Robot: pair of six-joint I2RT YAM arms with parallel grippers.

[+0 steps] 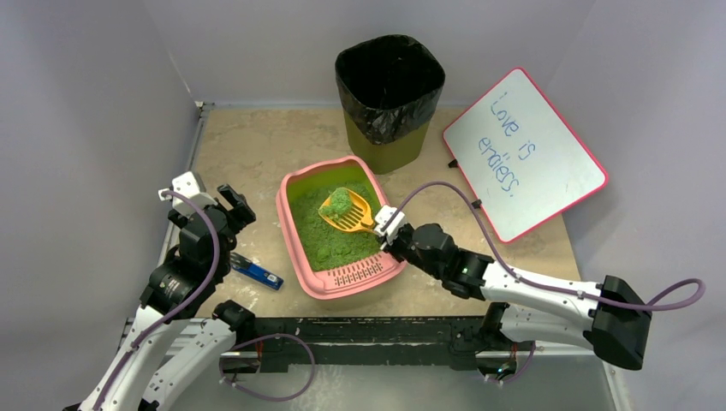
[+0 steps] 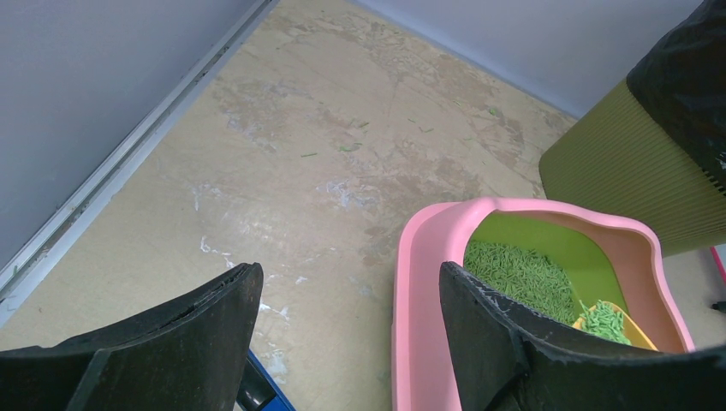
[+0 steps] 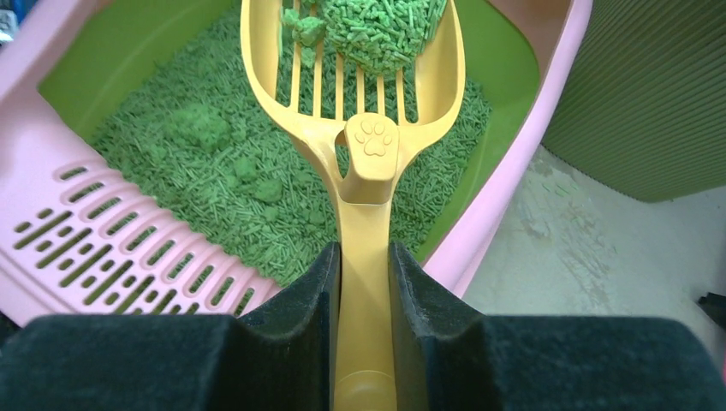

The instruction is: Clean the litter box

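**Loaded scoop held over the litter box**

A worn beige table [image 1: 248, 154] with pale scuffs is closed in by plain grey walls [image 1: 94, 103] at its far and left edges. The pink litter box [image 1: 291, 235] sits near the table's middle. Its slotted grate lip [image 1: 360, 274] faces the near edge and green litter [image 1: 321, 240] fills the tray. Just beyond it, toward the far edge, stands an olive bin [image 1: 389, 145] lined with a black bag. A pink-framed whiteboard [image 1: 526, 154] lies tilted at the right edge.

The right gripper [image 3: 361, 265] is clamped narrowly on the handle of a yellow scoop [image 1: 355, 218], which carries a heap of green pellets above the litter. The left gripper [image 2: 347, 282] stands wide apart, holding nothing, over bare table to the left of the box.

A small blue and black item [image 1: 257, 272] lies by the box's near left corner; what it is cannot be made out. The left wrist view cuts off the bin and most of the tray.
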